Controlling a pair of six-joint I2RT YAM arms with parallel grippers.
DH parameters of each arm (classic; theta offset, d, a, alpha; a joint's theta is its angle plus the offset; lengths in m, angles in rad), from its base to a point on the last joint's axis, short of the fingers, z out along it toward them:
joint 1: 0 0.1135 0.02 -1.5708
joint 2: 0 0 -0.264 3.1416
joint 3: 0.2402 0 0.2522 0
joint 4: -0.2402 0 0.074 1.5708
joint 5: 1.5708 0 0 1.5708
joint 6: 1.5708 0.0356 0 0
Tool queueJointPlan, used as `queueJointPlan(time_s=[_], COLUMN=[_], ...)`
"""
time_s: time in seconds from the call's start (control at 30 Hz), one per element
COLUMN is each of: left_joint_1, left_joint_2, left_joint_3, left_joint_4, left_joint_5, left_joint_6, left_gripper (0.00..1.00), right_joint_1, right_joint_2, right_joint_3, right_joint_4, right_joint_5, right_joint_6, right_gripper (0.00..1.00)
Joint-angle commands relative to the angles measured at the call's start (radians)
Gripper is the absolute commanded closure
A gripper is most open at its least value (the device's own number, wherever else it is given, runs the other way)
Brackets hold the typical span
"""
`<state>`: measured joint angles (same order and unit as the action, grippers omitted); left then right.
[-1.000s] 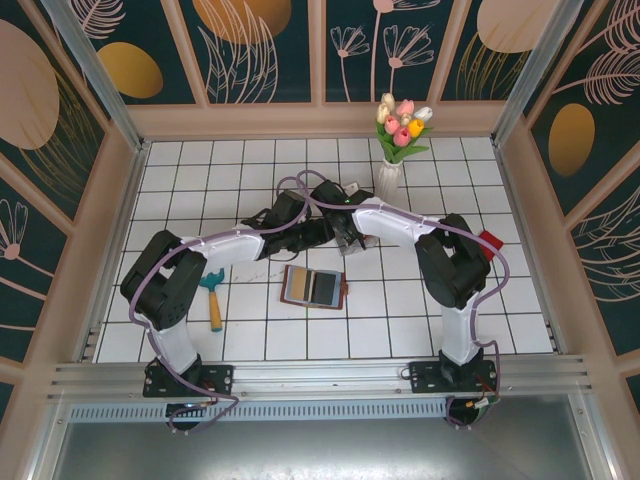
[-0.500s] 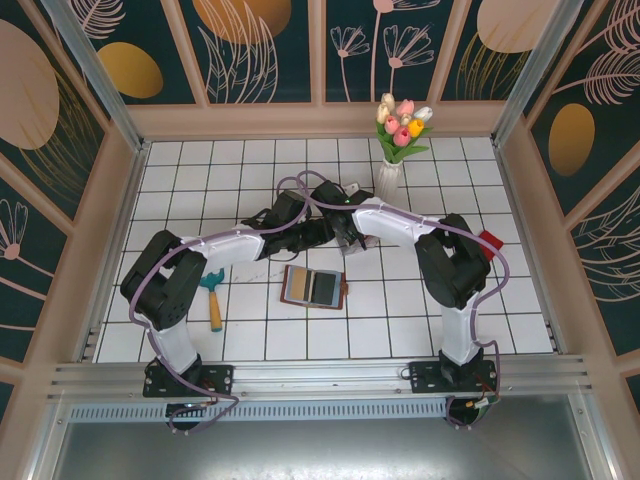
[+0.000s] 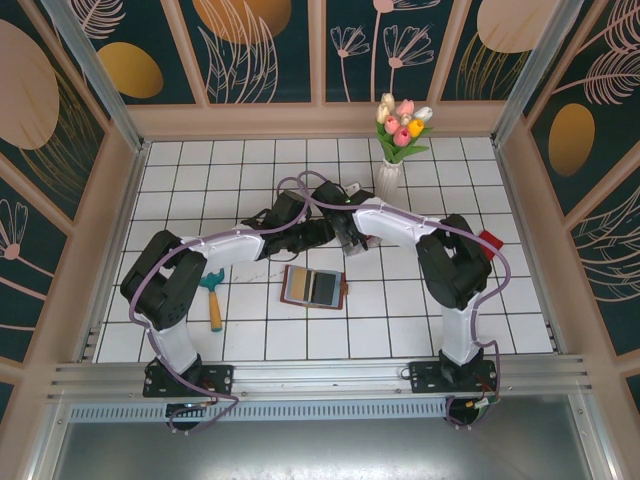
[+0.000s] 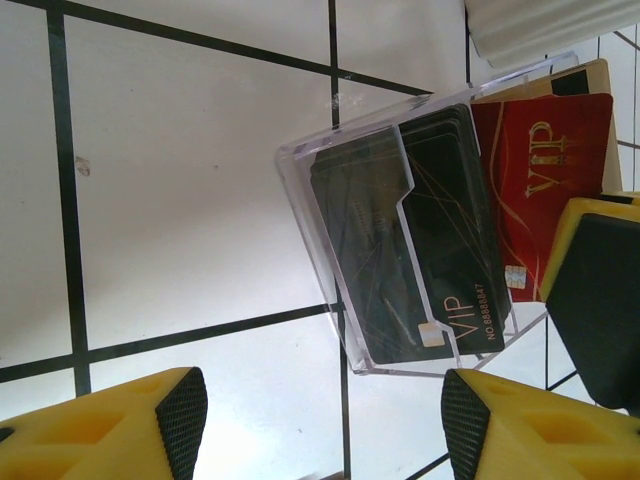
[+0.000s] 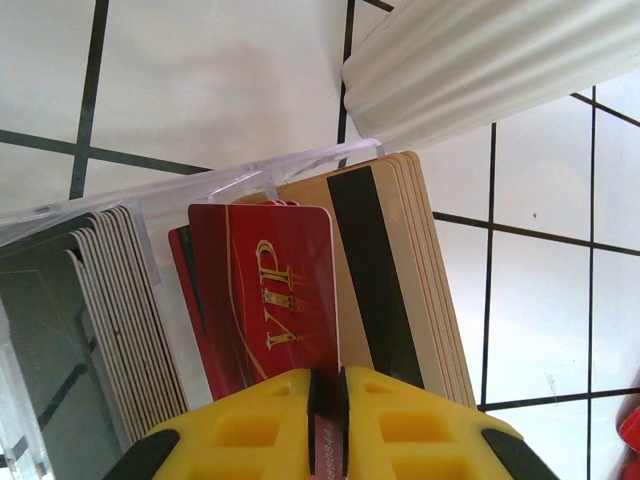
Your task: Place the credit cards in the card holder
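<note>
Right wrist, right end effector (image 5: 327,388) over red card (image 5: 265,300) (VIP-lettered)

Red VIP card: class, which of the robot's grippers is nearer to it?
Right. The right gripper is part open just over the red VIP card; the left gripper hangs open above the black cards in the clear box, not touching it.

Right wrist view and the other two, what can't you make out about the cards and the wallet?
- Lower end of the red card: right wrist view, hidden behind the fingers of the right gripper.
- How many black cards are stacked: left wrist view, the top one covers the rest.
- Whether the pockets of the card holder hold anything: top view, too small.
- The red object in the right wrist view's corner: cut off by the edge.
</note>
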<state>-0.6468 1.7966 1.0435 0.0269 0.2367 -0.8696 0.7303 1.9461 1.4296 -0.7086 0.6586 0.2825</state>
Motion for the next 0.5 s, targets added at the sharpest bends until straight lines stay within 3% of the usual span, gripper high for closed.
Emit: queueJointPlan(time_s=[0.0, 0.2, 0.47], left_joint_1=[0.005, 0.005, 0.005], left_joint_2=[0.011, 0.011, 0.003], left_joint_3=[-0.013, -0.011, -0.020], left_joint_4=[0.024, 0.025, 0.025], left_joint_5=[0.016, 0.019, 0.013], left_joint_6=[-0.006, -0.007, -0.008], left_gripper=[0.34, 0.34, 0.34], right_joint_1=[0.004, 0.009, 0.014], right_joint_2=[-0.041, -0.052, -0.084], right_joint_3=[-0.002, 0.012, 0.022], right_joint_4=[-0.047, -0.061, -0.061], right_joint_5=[0.041, 0.033, -0.075], right_joint_6=[-0.007, -0.005, 0.013], right_gripper=[0.85, 0.87, 0.95])
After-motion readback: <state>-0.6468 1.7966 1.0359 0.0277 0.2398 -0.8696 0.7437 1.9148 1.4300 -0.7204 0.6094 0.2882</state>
